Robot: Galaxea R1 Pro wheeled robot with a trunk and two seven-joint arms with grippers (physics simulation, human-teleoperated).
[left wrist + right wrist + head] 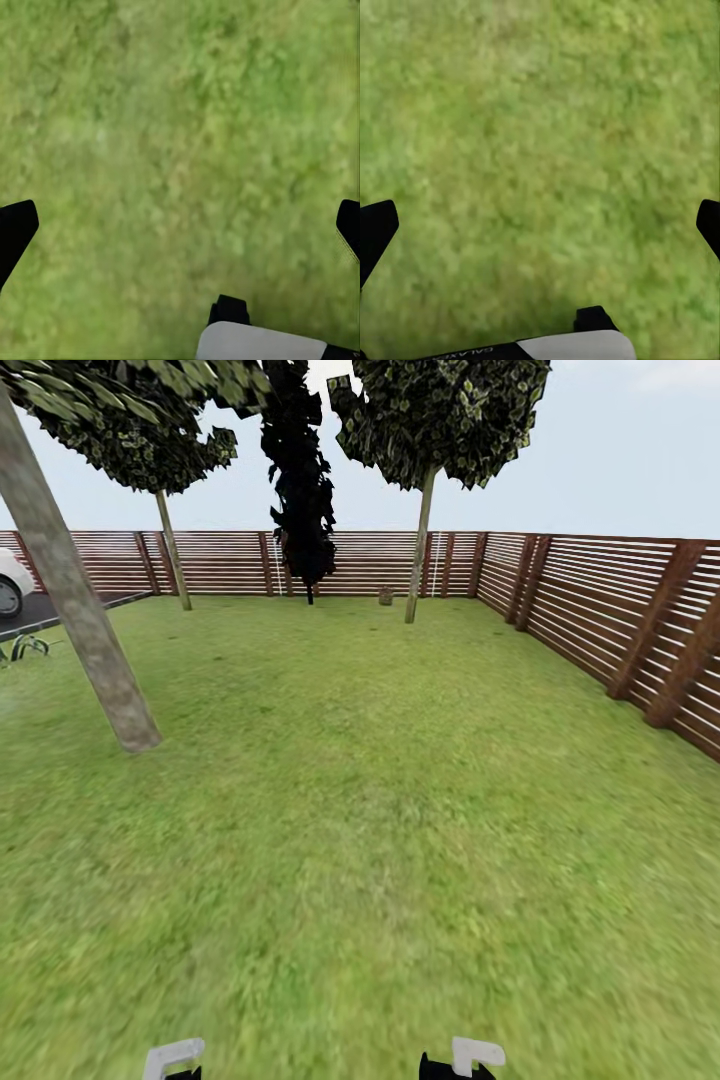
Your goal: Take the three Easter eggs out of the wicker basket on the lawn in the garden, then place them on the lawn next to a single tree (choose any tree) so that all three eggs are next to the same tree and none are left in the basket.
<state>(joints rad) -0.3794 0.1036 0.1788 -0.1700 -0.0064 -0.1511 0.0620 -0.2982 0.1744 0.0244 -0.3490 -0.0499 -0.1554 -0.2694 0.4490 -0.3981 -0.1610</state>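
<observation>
The lawn [380, 840] stretches ahead of me to the fence. Far off by the back fence sits a small brown thing that looks like the wicker basket [385, 596]; it is too small to tell whether eggs lie in it. A pale-trunked tree [420, 550] stands just right of it, and another tree [85, 630] leans close by on my left. My left gripper [180, 229] hangs open over bare grass, its dark fingertips [15, 229] far apart. My right gripper [540, 229] is open over grass too, with nothing between its fingers.
A brown slat fence [620, 610] runs along the back and the right side. A near-black cypress [300, 490] and a third pale tree [172, 555] stand at the back. At the far left are a paved strip [50, 612] and a white car [10, 585].
</observation>
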